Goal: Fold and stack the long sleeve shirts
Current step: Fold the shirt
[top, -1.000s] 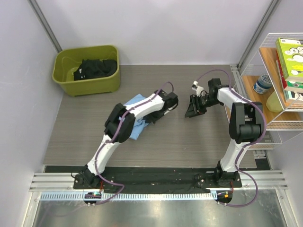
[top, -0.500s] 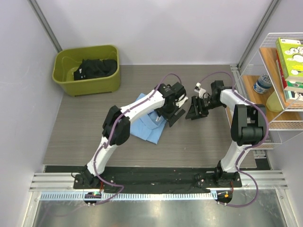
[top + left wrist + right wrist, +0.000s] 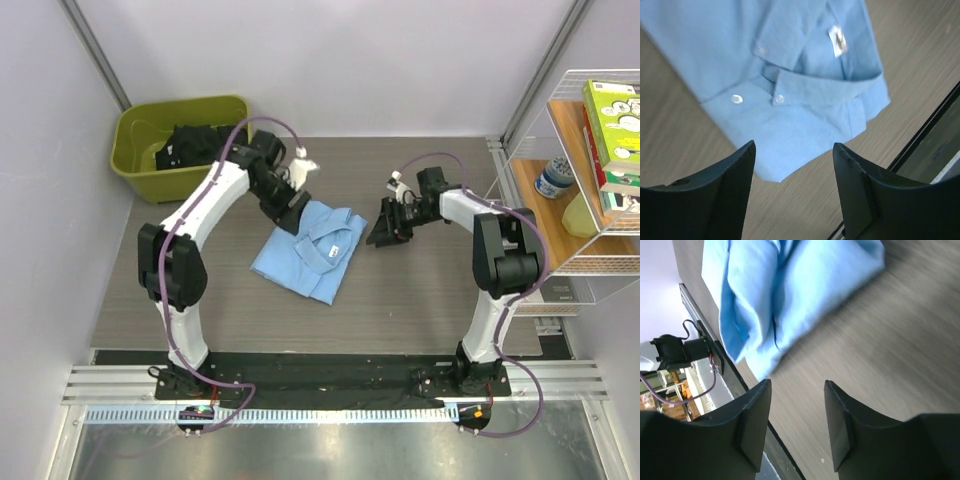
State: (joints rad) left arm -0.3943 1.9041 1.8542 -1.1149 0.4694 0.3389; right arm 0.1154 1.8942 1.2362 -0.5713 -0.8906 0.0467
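Your light blue shirt [image 3: 308, 255] lies on the desk [image 3: 420, 290] between the two arms. It is folded into a compact packet with the collar and button front facing up, so I judge the fold on this one done or all but done. It is the only shirt out on the desk, and there is no stack yet.

Your left pincer [image 3: 290, 212] hangs by the packet's far left corner, on the side toward the green bin [image 3: 150, 180]. Its wrist view shows the fingers [image 3: 720, 190] spread wide with nothing between them, and the collar below. Your right pincer [image 3: 380, 232] sits just beside the packet's right edge, also spread and empty, looking at the layered side of the fold.

The next move is probably to go back to this same packet with the left pincer. The bin holds a dark heap of clothes [image 3: 200, 142], though you cannot tell from here whether those are long sleeve shirts.

- Keep the left pincer spread until it is down on the packet, then close on a single layer.
- Keep both arms gentle on the packet, since thin cloth like this looks easy to drag out of its fold.
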